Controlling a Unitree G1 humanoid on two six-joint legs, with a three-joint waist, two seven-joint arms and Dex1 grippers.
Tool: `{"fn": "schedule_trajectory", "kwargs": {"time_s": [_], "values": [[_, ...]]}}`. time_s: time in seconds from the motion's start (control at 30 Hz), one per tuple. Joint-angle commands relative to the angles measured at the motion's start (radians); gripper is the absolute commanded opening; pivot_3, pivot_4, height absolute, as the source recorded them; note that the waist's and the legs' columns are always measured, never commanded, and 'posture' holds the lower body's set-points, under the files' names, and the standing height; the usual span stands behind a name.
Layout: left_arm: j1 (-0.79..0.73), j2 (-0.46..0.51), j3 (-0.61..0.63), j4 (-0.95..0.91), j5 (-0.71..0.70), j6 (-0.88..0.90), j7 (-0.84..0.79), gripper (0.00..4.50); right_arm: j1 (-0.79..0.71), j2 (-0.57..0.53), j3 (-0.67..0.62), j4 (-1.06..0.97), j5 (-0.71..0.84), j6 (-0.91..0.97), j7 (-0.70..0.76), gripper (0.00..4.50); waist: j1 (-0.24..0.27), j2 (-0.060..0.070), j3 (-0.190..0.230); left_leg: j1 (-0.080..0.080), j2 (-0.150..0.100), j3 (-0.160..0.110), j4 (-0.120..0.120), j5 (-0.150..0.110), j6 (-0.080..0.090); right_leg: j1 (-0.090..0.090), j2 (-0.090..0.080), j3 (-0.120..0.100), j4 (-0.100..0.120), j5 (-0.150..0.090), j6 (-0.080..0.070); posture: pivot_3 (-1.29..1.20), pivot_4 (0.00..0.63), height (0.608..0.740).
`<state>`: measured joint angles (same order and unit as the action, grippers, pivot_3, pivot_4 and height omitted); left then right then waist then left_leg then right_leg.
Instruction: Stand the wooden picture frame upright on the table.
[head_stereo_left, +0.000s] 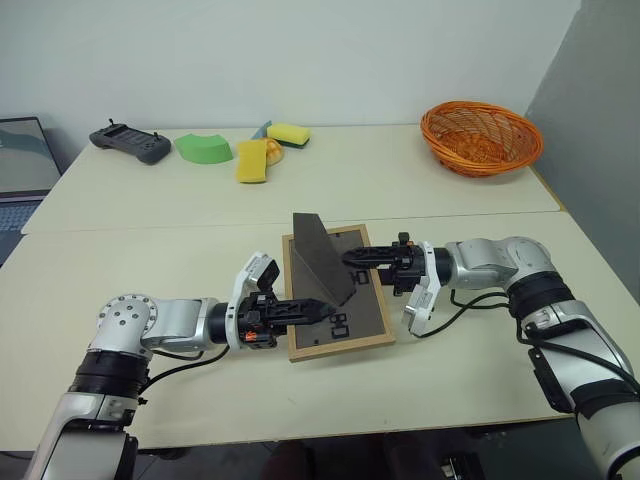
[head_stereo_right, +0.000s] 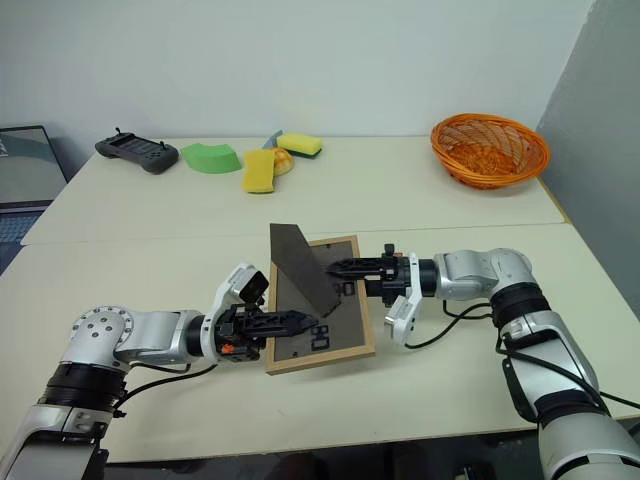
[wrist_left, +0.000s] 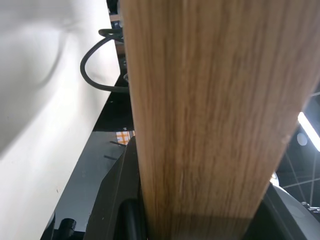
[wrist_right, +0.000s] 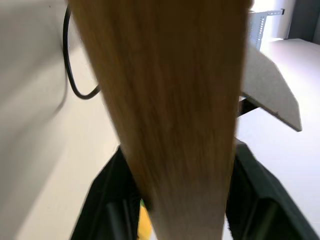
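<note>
Left eye view: both end effectors, left (head_stereo_left: 312, 311) and right (head_stereo_left: 358, 257), pinch the picture frame (head_stereo_left: 338, 300) held back-up above the worktop (head_stereo_left: 150, 250); tilting it upright comes next.

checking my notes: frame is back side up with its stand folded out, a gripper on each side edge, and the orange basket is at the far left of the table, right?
Not quite. The orange basket sits at the far right of the table, as the left eye view shows. The rest holds: the wooden picture frame is back up, stand out, with the left gripper and right gripper on its side edges.
</note>
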<state>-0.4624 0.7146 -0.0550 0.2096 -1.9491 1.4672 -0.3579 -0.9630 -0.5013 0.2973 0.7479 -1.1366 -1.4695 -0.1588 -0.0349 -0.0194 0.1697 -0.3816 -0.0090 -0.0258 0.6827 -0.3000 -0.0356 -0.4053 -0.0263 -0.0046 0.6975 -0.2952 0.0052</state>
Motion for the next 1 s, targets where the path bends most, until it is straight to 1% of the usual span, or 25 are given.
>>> {"fn": "schedule_trajectory", "kwargs": {"time_s": [0.03,0.13,0.17,0.2,0.3,0.37,0.43,0.47,0.5,0.57,0.6,0.7,0.8,0.83,0.87,0.9,0.93,0.97,1.0], "values": [[0.020,0.005,0.011,-0.089,-0.023,-0.022,-0.007,1.28,-0.029,-0.027,0.029,-0.057,-0.051,0.028,-0.165,1.39,0.000,0.000,0.000,0.000,0.000,0.000,0.000,0.000,0.000,0.000,0.001,0.000,0.000,0.000,0.000,0.00,0.150,0.740],[0.045,0.009,0.020,-0.138,-0.023,-0.052,0.005,1.28,-0.038,-0.044,0.071,-0.068,-0.090,0.055,-0.252,1.37,0.000,0.000,0.000,0.000,0.000,0.000,-0.001,0.000,-0.001,0.000,0.001,0.001,0.000,0.000,0.000,0.00,0.150,0.740],[0.051,0.008,0.026,-0.153,-0.023,-0.063,0.007,1.98,-0.042,-0.049,0.084,-0.069,-0.099,0.064,-0.277,1.37,0.000,0.000,0.000,0.000,0.000,0.000,-0.001,0.001,-0.001,0.000,0.001,0.002,0.000,0.000,0.000,0.00,0.150,0.740],[0.054,0.007,0.031,-0.162,-0.023,-0.076,0.015,2.05,-0.046,-0.054,0.098,-0.066,-0.106,0.072,-0.300,1.35,0.000,0.000,0.000,0.000,0.000,0.000,-0.001,0.001,-0.001,0.000,0.002,0.002,0.000,0.000,0.000,0.00,0.150,0.740],[0.036,0.001,0.066,-0.145,-0.023,-0.101,0.021,2.58,-0.062,-0.071,0.130,-0.044,-0.102,0.084,-0.347,1.31,0.001,0.000,0.000,0.000,0.000,0.001,-0.001,0.001,-0.001,0.000,0.002,0.003,0.000,0.000,0.000,0.00,0.150,0.740],[0.018,0.004,0.094,-0.116,-0.023,-0.108,0.030,3.09,-0.069,-0.084,0.149,-0.034,-0.100,0.088,-0.374,1.31,0.002,0.000,0.000,0.000,0.000,0.001,-0.001,0.001,-0.001,0.000,0.002,0.003,0.000,0.000,0.000,0.00,0.150,0.740],[0.008,0.032,0.130,-0.087,-0.023,-0.112,0.044,3.56,-0.071,-0.100,0.159,-0.016,-0.079,0.079,-0.386,1.31,0.002,-0.001,0.000,0.000,0.000,0.001,-0.001,0.001,-0.001,0.000,0.002,0.003,0.000,0.000,0.000,0.00,0.150,0.740],[0.003,0.044,0.155,-0.066,-0.023,-0.114,0.052,3.71,-0.071,-0.108,0.162,-0.010,-0.072,0.073,-0.393,1.31,0.002,-0.001,0.000,0.000,0.000,0.001,-0.001,0.001,-0.001,0.000,0.002,0.003,0.000,0.000,0.000,0.00,0.150,0.740],[-0.001,0.062,0.184,-0.051,-0.023,-0.116,0.055,3.99,-0.071,-0.116,0.164,0.002,-0.061,0.066,-0.393,1.31,0.001,-0.001,0.000,0.000,0.000,0.001,-0.001,0.001,-0.001,0.000,0.002,0.003,0.000,0.000,0.000,0.00,0.150,0.740],[-0.007,0.089,0.237,-0.036,-0.023,-0.121,0.065,4.34,-0.073,-0.128,0.170,0.029,-0.038,0.051,-0.389,1.31,0.000,-0.001,0.000,0.000,0.000,0.001,-0.001,0.001,-0.001,0.000,0.002,0.003,0.000,0.000,0.000,0.00,0.150,0.740],[-0.007,0.109,0.267,-0.039,-0.023,-0.124,0.069,4.49,-0.075,-0.130,0.172,0.058,-0.012,0.042,-0.374,1.31,0.000,-0.001,0.000,0.000,0.000,0.001,-0.001,0.001,-0.001,-0.001,0.002,0.003,0.000,0.000,0.000,0.00,0.150,0.740],[0.025,0.185,0.329,-0.133,-0.023,-0.136,0.087,4.50,-0.097,-0.117,0.178,0.198,0.105,0.005,-0.287,1.31,-0.004,-0.002,0.000,0.000,0.001,0.002,-0.002,0.001,-0.001,-0.001,0.003,0.003,0.000,0.000,0.000,0.00,0.150,0.740],[0.074,0.281,0.349,-0.283,-0.019,-0.170,0.160,4.50,-0.139,-0.050,0.158,0.428,0.319,0.000,-0.083,1.31,-0.013,-0.003,0.001,0.000,0.002,0.003,-0.002,0.000,-0.001,0.000,0.002,0.004,-0.001,0.000,0.000,0.00,0.150,0.740],[0.080,0.304,0.355,-0.344,0.034,-0.187,0.185,4.50,-0.152,-0.014,0.127,0.497,0.422,0.009,0.014,1.31,-0.017,-0.005,0.001,0.000,0.002,0.003,-0.002,0.000,-0.001,0.000,0.002,0.005,-0.001,0.000,0.000,0.00,0.150,0.740],[0.080,0.312,0.361,-0.391,0.071,-0.216,0.215,4.50,-0.158,0.036,0.076,0.550,0.547,0.046,0.177,1.31,-0.019,-0.005,0.002,0.001,0.002,0.004,-0.002,0.000,-0.001,0.001,0.002,0.005,-0.001,0.000,-0.001,0.00,0.150,0.740],[0.081,0.316,0.366,-0.430,0.099,-0.243,0.240,4.50,-0.142,0.082,0.029,0.538,0.710,0.138,0.376,1.31,-0.021,-0.007,0.002,0.001,0.002,0.004,-0.002,0.000,-0.001,0.001,0.002,0.005,-0.001,0.000,-0.001,0.00,0.150,0.740],[0.083,0.315,0.369,-0.474,0.148,-0.267,0.250,4.50,-0.122,0.125,-0.024,0.486,0.886,0.271,0.586,1.31,-0.022,-0.008,0.002,0.002,0.003,0.004,-0.002,0.000,-0.001,0.001,0.003,0.005,-0.001,0.000,-0.001,0.00,0.150,0.740],[0.091,0.310,0.369,-0.515,0.196,-0.291,0.266,4.50,-0.107,0.166,-0.080,0.419,1.044,0.445,0.798,1.31,-0.024,-0.008,0.002,0.002,0.003,0.003,-0.002,0.000,-0.001,0.002,0.003,0.004,-0.001,0.000,-0.001,0.00,0.150,0.740],[0.106,0.308,0.365,-0.552,0.248,-0.305,0.271,4.50,-0.103,0.196,-0.126,0.367,1.157,0.612,0.960,1.31,-0.025,-0.008,0.002,0.001,0.004,0.003,-0.002,0.000,-0.001,0.002,0.003,0.004,-0.001,0.001,-0.001,0.00,0.150,0.740]]}}
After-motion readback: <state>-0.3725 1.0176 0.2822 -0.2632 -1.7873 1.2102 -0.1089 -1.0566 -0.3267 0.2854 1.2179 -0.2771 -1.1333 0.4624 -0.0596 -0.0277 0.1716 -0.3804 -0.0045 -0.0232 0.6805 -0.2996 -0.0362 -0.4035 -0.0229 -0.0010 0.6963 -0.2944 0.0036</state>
